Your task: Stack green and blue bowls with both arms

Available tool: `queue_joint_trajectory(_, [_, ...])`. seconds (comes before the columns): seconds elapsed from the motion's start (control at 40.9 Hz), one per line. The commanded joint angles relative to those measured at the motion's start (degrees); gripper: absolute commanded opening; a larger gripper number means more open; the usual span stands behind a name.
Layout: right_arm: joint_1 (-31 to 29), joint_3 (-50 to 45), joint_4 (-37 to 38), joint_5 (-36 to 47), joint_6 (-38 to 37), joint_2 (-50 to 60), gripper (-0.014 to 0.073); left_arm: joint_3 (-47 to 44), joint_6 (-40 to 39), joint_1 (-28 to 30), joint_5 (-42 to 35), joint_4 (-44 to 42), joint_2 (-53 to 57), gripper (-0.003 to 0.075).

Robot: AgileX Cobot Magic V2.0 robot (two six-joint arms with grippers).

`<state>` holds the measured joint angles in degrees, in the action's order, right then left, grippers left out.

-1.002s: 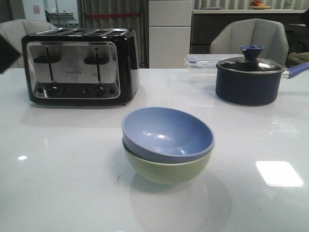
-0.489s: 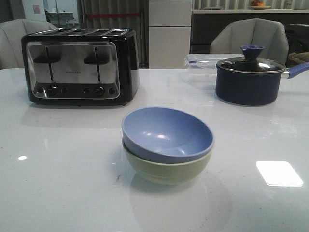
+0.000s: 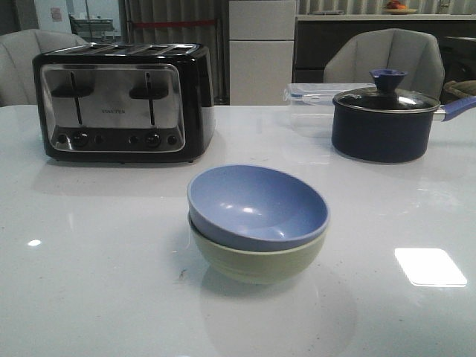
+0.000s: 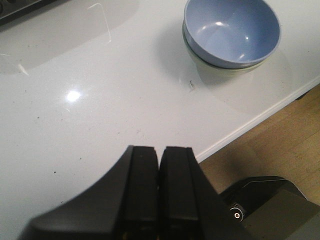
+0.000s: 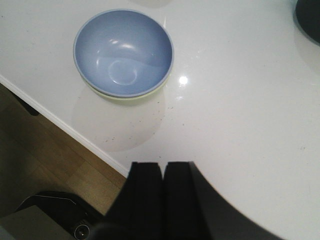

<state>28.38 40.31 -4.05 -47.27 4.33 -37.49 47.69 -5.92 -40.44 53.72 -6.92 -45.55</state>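
The white table [image 3: 89,282] carries everything. At its far left stands the black and chrome toaster [image 3: 123,100]; at the far right sits the dark navy lidded pot [image 3: 387,119], with a clear plastic container [image 3: 309,97] just behind it on its left.

Near the middle of the table, toward the near edge, the blue bowl [image 3: 256,204] sits nested inside the green bowl [image 3: 256,260], so the stack looks already made. The blue one tilts slightly, its rim riding higher on the left than on the right.

Both bowls look stiff, glossy and light (probably melamine or glazed ceramic, which cannot be told from here), so they would not give under a pinch. A smooth curved wall offers little purchase; the rim is the sensible place to grip, one finger inside and one outside. If ceramic, a drop could chip them.

The left gripper [image 4: 159,190] hangs over bare table well away from the bowls, its fingers pressed together on nothing. The right gripper [image 5: 164,195] does likewise on the other side, fingers together and empty.
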Motion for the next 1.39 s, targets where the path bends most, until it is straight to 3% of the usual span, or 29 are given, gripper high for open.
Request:
queue_joint_trajectory(0.0, [-0.2, 1.56, 0.31, 3.25, -0.15, 0.13, 0.0052, 1.47, -0.59, -0.37, -3.13, 0.08, 0.07, 0.0096])
queue_joint_trajectory(0.293, [-0.2, 1.56, 0.31, 3.25, -0.15, 0.13, 0.0052, 0.38, -0.59, 0.92, -3.61, -0.08, 2.4, 0.0096])
queue_joint_trajectory(0.586, [-0.2, 1.56, 0.31, 3.25, -0.15, 0.13, 0.0052, -11.78, -0.32, 17.3, -8.46, -2.57, 16.42, 0.0096])
queue_joint_trajectory(0.904, [-0.2, 1.56, 0.31, 3.25, -0.15, 0.13, 0.0052, -28.94, -0.32, 30.62, -34.19, 4.2, 36.35, 0.0096])
queue_joint_trajectory(1.368, [-0.2, 1.56, 0.31, 3.25, -0.15, 0.13, 0.0052, -44.79, 1.31, 31.88, -53.15, 5.18, 43.55, 0.0096])
